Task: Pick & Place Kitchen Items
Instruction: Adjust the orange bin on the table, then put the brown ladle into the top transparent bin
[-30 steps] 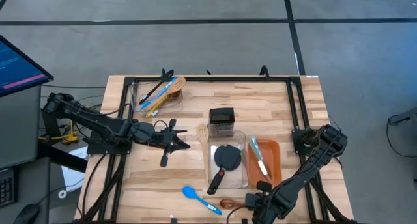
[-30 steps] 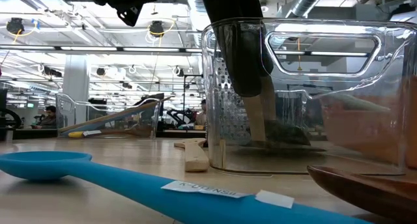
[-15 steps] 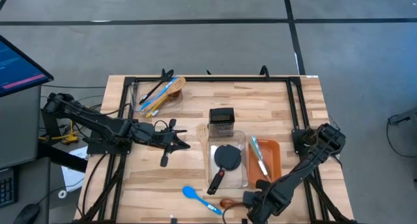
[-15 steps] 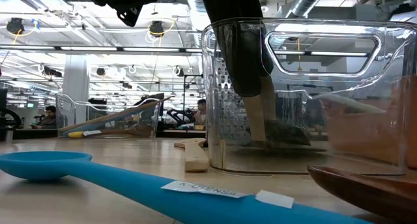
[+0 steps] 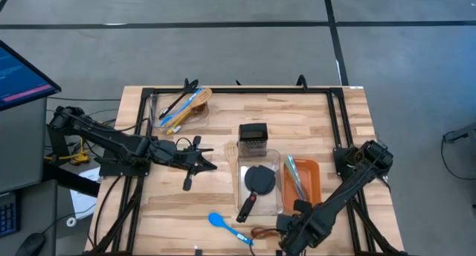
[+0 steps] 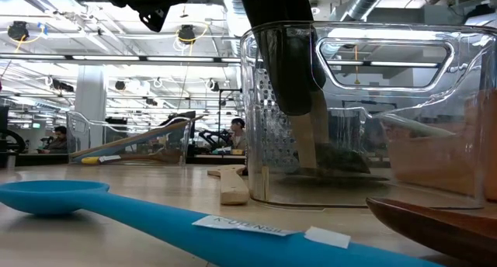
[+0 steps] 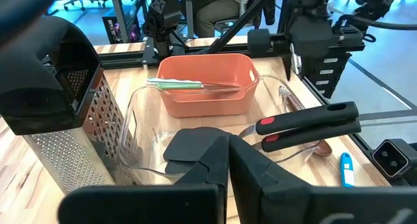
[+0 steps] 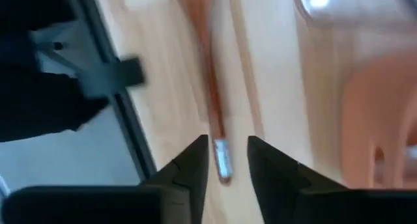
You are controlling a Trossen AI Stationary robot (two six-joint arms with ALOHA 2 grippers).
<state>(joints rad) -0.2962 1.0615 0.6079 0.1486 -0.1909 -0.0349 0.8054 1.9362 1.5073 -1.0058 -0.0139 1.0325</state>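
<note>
**Right gripper over the wooden spoon's handle**

Your left gripper (image 5: 199, 164) waits mid-table, fingers pressed together. The blue spoon (image 5: 227, 225) lies near the front edge. Beside it, the wooden spoon (image 8: 210, 87) is blurred; your right gripper (image 8: 227, 162) straddles its handle end, fingers spread. Since a second ago, this arm has risen a little, partly hiding the spoon from above.

The wooden spoon (image 8: 210, 87) shows blurred, its bowl cut off by the edge

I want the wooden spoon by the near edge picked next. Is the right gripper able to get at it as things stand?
Probably yes: the right gripper hangs over the wooden spoon, open fingers straddling its handle end, nothing between.
</note>
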